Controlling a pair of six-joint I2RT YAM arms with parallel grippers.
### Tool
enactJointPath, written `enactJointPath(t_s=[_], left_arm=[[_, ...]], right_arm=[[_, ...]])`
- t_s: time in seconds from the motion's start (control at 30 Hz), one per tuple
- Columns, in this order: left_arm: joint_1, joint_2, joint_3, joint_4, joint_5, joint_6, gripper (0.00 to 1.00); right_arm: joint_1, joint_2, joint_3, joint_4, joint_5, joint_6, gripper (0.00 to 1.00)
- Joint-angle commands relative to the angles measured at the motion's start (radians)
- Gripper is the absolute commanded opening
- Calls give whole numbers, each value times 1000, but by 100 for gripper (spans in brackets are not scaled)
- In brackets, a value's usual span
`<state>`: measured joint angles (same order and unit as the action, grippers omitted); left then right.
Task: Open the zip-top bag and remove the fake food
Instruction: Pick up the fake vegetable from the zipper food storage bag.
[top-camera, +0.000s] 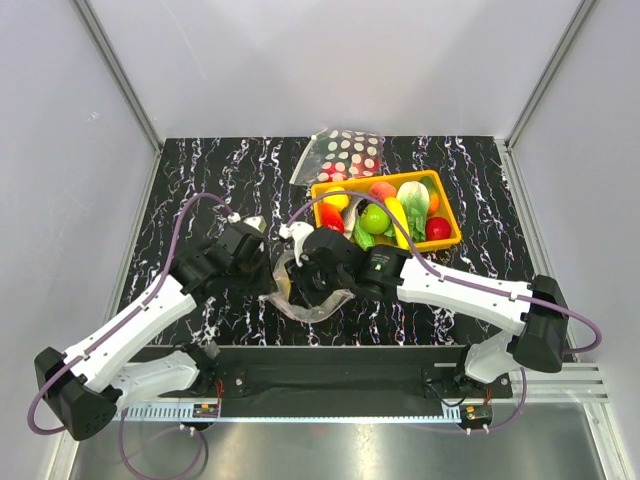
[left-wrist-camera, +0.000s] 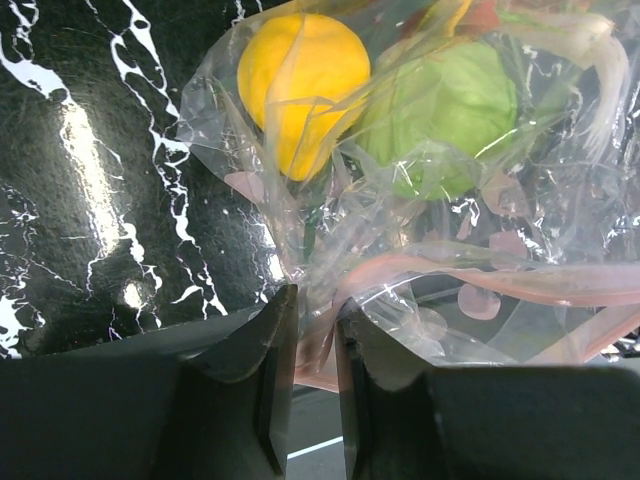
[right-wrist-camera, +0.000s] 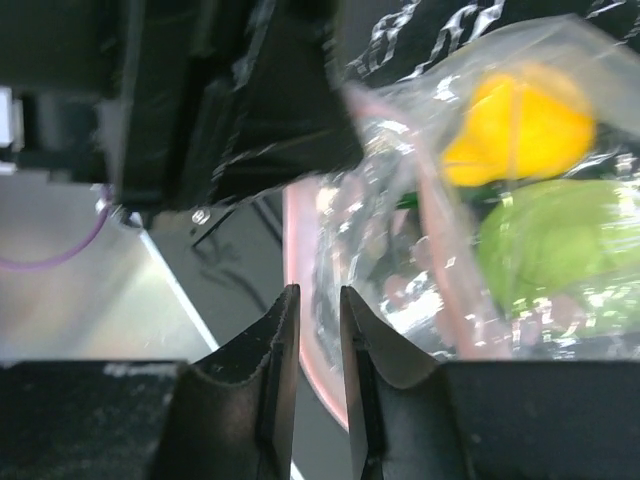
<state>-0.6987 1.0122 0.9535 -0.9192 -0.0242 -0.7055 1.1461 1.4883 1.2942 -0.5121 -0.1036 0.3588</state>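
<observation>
The zip-top bag (top-camera: 312, 303) hangs crumpled over the black marbled table between both grippers. In the left wrist view the bag (left-wrist-camera: 480, 250) holds a yellow toy fruit (left-wrist-camera: 300, 80) and a green one (left-wrist-camera: 450, 110). My left gripper (left-wrist-camera: 318, 296) is nearly shut on the bag's pink zip strip (left-wrist-camera: 520, 275); it also shows in the top view (top-camera: 270, 275). My right gripper (right-wrist-camera: 318, 292) is nearly shut with the bag's pink edge (right-wrist-camera: 300, 250) beyond its fingers; it also shows in the top view (top-camera: 312, 280). The yellow fruit (right-wrist-camera: 520, 125) and green fruit (right-wrist-camera: 560, 245) show through the plastic.
A yellow tray (top-camera: 445, 238) with several toy fruits and vegetables stands at the back right. A bag with large polka dots (top-camera: 345, 152) lies behind it. The metal rail (top-camera: 330, 375) with the arm bases runs along the near edge.
</observation>
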Motion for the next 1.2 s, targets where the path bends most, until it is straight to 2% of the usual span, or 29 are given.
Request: enactJointPath(t_s=[0.0, 0.3, 0.53, 0.83, 1.17], left_arm=[[5, -23, 37, 29, 58, 23, 24], [5, -43, 5, 66, 141, 46, 24], [5, -53, -31, 117, 236, 58, 22], [5, -66, -47, 151, 340, 70, 20], [5, -70, -36, 143, 356, 72, 20]], right_arm=[[4, -20, -15, 44, 126, 17, 29], [-13, 35, -75, 53, 297, -23, 29], [-45, 116, -110, 145, 383, -84, 29], [-121, 176, -144, 204, 446, -41, 31], [-175, 184, -148, 159, 533, -26, 53]])
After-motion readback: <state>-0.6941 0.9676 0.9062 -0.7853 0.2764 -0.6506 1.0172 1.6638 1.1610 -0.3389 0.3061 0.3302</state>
